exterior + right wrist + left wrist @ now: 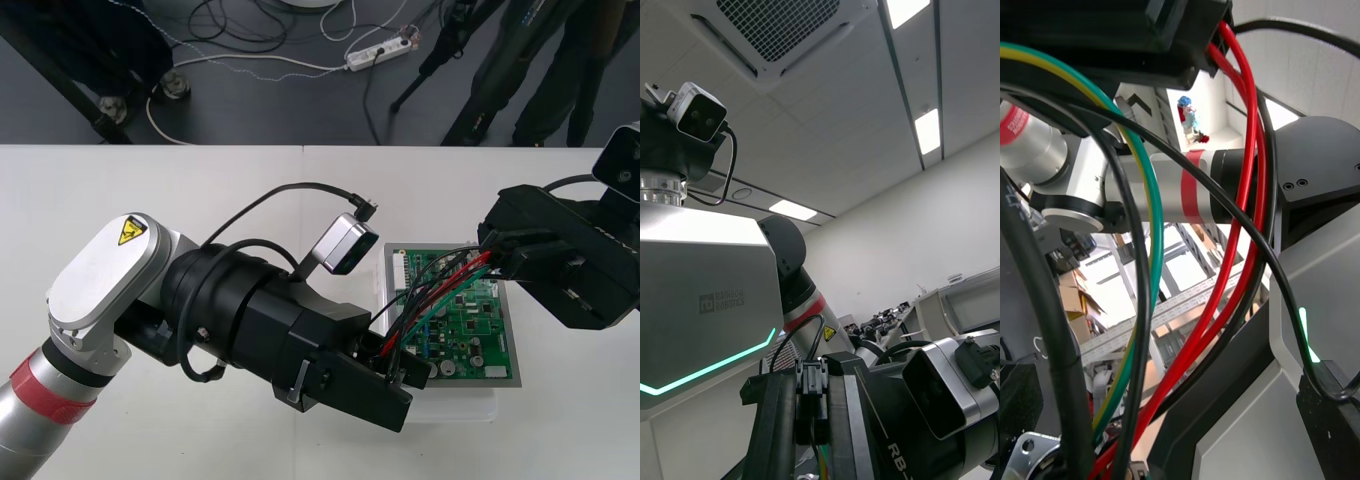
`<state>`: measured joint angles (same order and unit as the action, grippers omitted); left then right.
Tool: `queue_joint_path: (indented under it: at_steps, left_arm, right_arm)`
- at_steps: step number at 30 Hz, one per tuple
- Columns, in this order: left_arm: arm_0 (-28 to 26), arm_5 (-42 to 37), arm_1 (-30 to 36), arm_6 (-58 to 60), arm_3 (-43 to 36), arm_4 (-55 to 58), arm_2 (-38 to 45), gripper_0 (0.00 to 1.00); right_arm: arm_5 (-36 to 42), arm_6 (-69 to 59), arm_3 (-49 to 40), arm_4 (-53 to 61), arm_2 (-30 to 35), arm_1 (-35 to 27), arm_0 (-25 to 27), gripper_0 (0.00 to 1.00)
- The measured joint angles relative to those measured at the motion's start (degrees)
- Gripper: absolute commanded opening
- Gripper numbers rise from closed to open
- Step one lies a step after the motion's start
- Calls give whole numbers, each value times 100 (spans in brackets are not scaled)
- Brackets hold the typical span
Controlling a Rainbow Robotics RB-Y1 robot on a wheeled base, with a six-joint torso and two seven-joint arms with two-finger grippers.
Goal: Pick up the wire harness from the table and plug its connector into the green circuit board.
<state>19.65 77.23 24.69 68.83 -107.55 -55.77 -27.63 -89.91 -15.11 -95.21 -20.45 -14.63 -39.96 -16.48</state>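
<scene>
The green circuit board [470, 330] lies on its white base [450, 405] right of the table's middle. The wire harness [440, 295] hangs above it, with red, black and green wires stretched between both grippers. My right gripper [497, 256] is shut on the black plug [811, 384], over the board's far right corner. My left gripper [398, 362] is open at the socket end, high over the board's near left edge. In the left wrist view the wires [1240, 225] run from the metal socket flange [1028, 450] up to the right gripper [1150, 37].
The left arm's thick black and silver links [230, 310] lie across the table's left half. Its wrist camera [345, 243] stands just left of the board. The right arm's dark body [580, 270] covers the table's right edge.
</scene>
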Motion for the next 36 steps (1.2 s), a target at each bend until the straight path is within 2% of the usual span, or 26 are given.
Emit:
queue_joint_path:
  at_steps: [15, 27, 36]
  left_arm:
    - [0, -181, 362, -448, 0, 0, 114, 100]
    - [-24, -183, 676, -581, -221, -232, 1023, 100]
    - [-321, -185, 837, -1214, -329, -233, 1553, 100]
  right_arm:
    - [0, 0, 31, -183, 140, 0, 0, 0]
    - [0, 4, 360, -184, 268, -46, 0, 0]
    - [0, 14, 636, -185, 313, -413, 7, 0]
